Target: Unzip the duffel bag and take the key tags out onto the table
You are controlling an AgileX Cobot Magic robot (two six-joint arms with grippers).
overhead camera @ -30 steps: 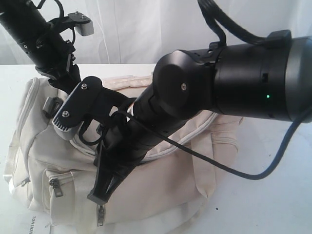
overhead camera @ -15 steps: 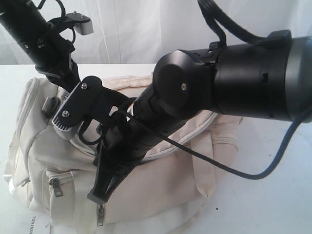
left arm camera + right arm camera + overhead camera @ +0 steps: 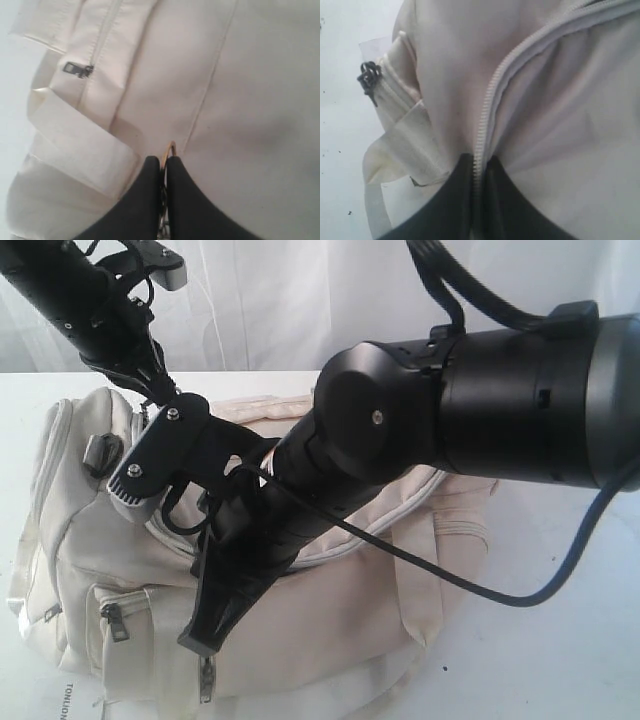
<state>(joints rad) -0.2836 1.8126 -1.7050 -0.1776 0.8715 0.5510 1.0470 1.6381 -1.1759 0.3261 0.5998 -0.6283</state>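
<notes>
Duffel bag (image 3: 330,620) lies on the white tabletop (image 3: 560,660), contents hidden. Left end effector (image 3: 163,162) clenched on a small metal ring (image 3: 171,146) at its fabric; right end effector (image 3: 479,162) clamped on its zip track (image 3: 495,85). White curtain (image 3: 280,300) behind.

Matt cloth duffel bag (image 3: 330,625), shiny metal ring (image 3: 172,146)

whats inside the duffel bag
Only pale fabric beside the zip shows. The duffel bag itself and the right gripper cover the rest; no key tags visible.

Robot lab setup, plain white table (image 3: 560,660), white cloth backdrop (image 3: 270,300), black cabled robot arms (image 3: 520,400)
</notes>
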